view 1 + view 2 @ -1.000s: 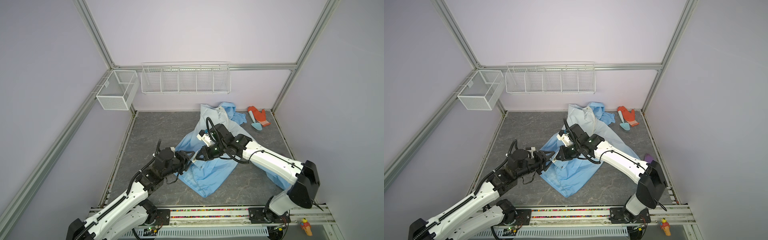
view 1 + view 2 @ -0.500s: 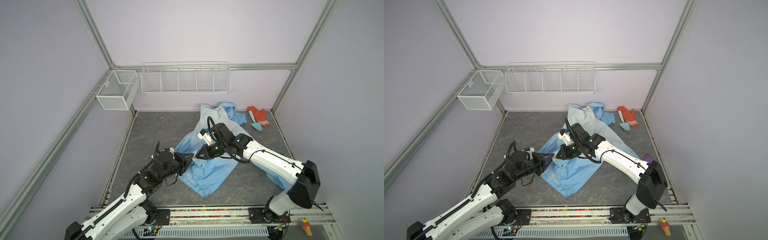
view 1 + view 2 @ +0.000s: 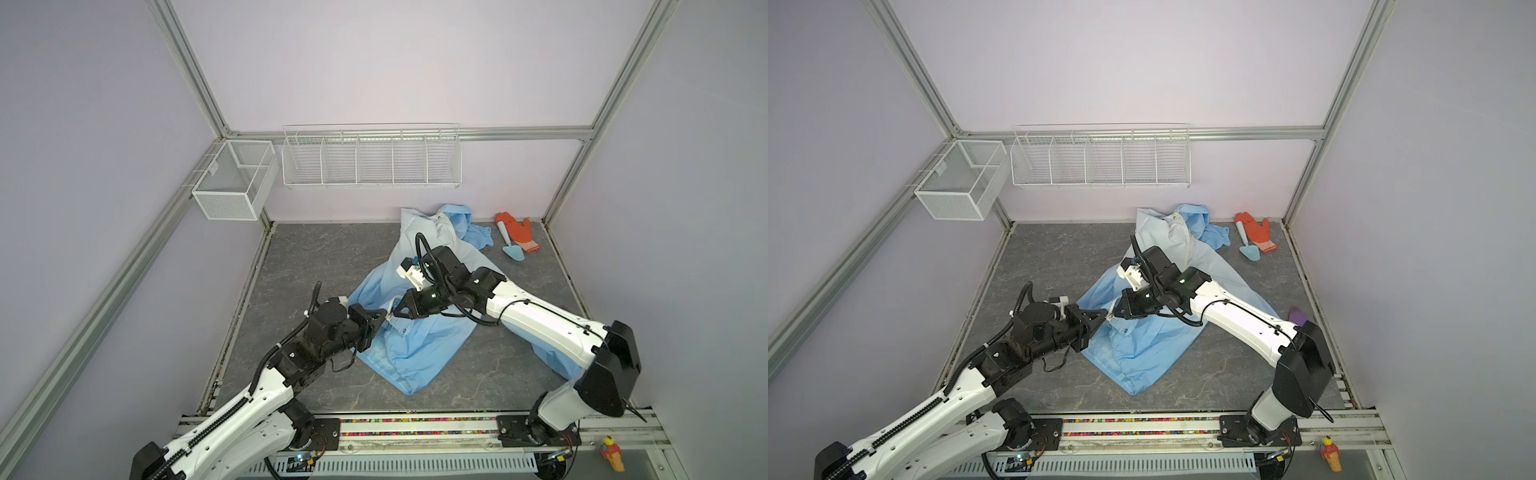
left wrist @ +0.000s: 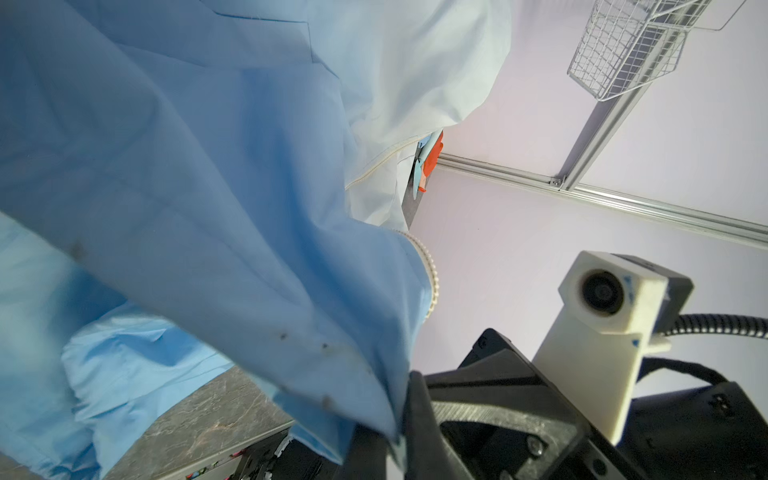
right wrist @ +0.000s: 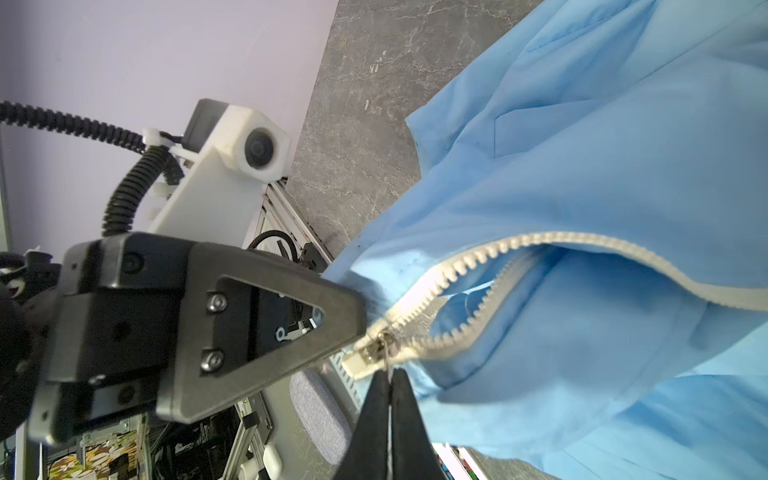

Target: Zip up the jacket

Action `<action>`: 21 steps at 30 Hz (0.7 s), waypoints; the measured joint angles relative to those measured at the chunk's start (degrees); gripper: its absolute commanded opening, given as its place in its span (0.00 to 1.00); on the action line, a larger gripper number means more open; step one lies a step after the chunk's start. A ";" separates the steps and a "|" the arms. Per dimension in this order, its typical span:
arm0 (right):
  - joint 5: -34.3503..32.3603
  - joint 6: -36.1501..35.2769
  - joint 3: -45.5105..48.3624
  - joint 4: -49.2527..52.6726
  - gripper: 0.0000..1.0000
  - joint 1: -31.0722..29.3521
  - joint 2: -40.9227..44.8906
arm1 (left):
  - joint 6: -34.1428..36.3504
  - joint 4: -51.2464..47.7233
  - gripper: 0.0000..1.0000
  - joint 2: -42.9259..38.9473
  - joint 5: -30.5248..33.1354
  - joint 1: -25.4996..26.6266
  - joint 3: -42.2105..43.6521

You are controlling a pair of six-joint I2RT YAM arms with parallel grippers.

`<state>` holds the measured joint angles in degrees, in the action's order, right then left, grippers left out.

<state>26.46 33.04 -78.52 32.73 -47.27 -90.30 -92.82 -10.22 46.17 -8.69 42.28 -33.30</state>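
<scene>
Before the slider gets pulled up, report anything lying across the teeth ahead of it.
Nothing visible does. The right gripper is shut on the slider's pull, and ahead of it both tooth rows lie bare, spread apart over the jacket. The left gripper pinches the jacket's edge beside it. Farther up, the rows leave the wrist view.

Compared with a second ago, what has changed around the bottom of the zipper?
The left gripper has closed on the bottom corner of the jacket. A second ago it stood open at that spot, and it has barely shifted since. The right gripper stayed shut on the zipper pull. The zipper teeth remain parted, and the jacket lies as before.
</scene>
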 measured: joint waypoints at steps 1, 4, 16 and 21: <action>-0.37 0.00 0.00 0.02 0.07 0.00 0.00 | 0.11 -0.35 0.00 0.00 -0.22 0.00 0.00; -1.70 0.00 0.00 0.02 0.07 -0.02 0.11 | 1.16 -1.03 0.00 0.26 -1.75 0.00 -0.04; -10.58 -1.60 0.00 0.44 0.07 -0.07 0.44 | 5.01 -2.27 0.00 0.57 -5.07 0.00 -1.40; -11.85 -2.62 0.39 0.37 0.07 0.39 1.20 | 5.29 -2.27 0.00 0.55 -5.64 0.00 -1.86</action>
<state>14.61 30.41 -78.13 33.10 -46.87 -89.10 -87.53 -12.49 46.72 -14.33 42.28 -35.16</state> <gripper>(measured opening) 0.074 0.050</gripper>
